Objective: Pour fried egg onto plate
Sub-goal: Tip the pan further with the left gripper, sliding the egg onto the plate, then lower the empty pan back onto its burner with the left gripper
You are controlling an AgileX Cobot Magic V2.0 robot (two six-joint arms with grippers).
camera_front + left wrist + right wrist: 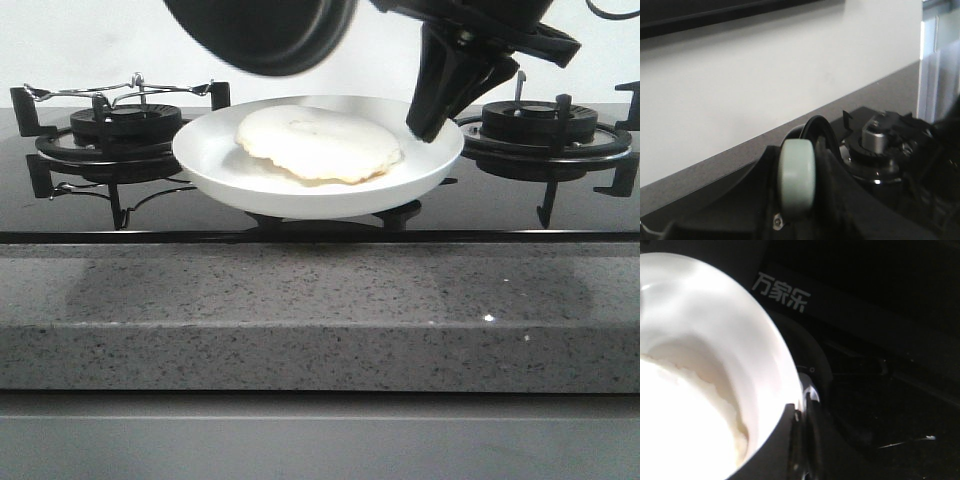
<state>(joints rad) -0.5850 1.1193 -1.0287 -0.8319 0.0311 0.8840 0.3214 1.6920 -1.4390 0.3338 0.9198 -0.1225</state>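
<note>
The fried egg (pixel 318 142), a flat off-white disc with browned edges, lies on the white plate (pixel 215 160). My right gripper (pixel 435 120) is shut on the plate's right rim and holds it just above the black hob. In the right wrist view the dark fingers pinch the rim (pixel 801 415) beside the plate (pixel 740 315) and egg (pixel 680 415). The black frying pan (pixel 265 35) hangs tilted above the plate's left half. In the left wrist view my left gripper (pixel 797 170) is shut on the pan's pale green handle (pixel 796 175); the pan's edge (pixel 816 127) shows beyond it.
Gas burners with black pan supports stand left (pixel 110 130) and right (pixel 545 125) of the plate; one shows in the left wrist view (pixel 875 145). A speckled grey stone counter edge (pixel 320 320) runs along the front. A white wall stands behind the hob.
</note>
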